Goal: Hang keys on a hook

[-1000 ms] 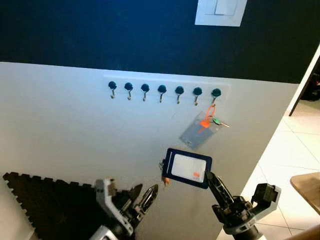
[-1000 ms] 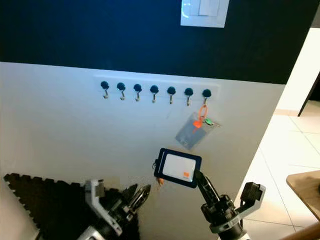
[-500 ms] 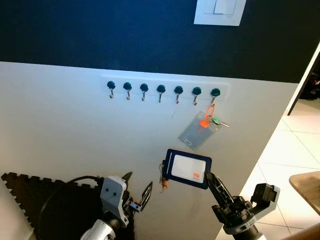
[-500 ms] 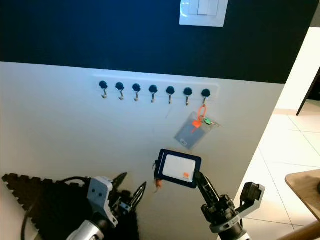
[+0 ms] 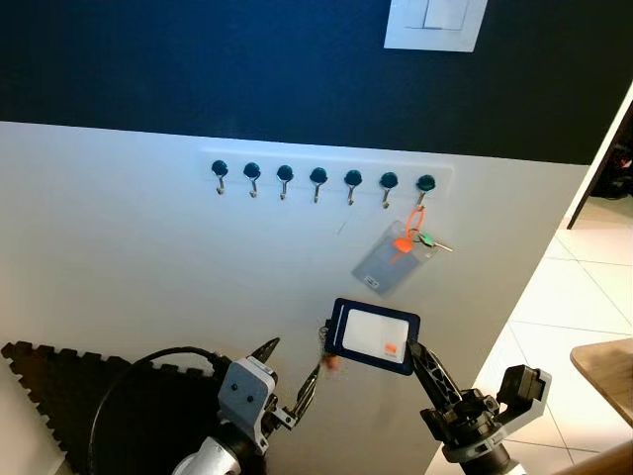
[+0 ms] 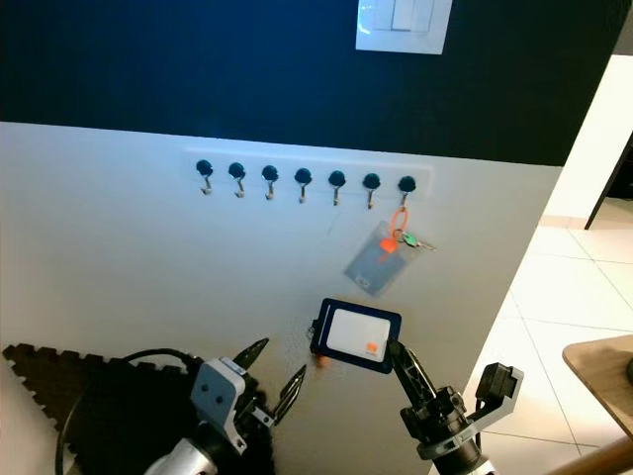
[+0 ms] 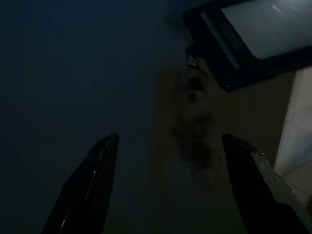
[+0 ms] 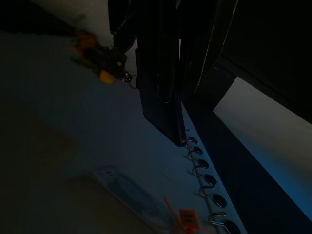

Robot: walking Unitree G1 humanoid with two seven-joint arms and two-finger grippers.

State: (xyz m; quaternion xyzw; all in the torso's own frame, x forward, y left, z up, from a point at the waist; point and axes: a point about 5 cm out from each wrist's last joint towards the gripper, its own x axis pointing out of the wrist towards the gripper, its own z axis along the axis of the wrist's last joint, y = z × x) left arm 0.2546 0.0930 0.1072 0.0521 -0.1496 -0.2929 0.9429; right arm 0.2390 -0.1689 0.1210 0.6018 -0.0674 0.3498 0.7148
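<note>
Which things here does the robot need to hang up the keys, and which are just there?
For the job:
right gripper, shut on the card holder
keys dangling from the holder
row of hooks
left gripper, open beside the keys

Just there:
badge with keys already on the end hook
light switch
foam mat
wooden table

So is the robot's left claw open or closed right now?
Open. The left gripper has its two black fingers spread apart, with nothing between them, just below the keys dangling from the card holder in the right gripper.
</note>
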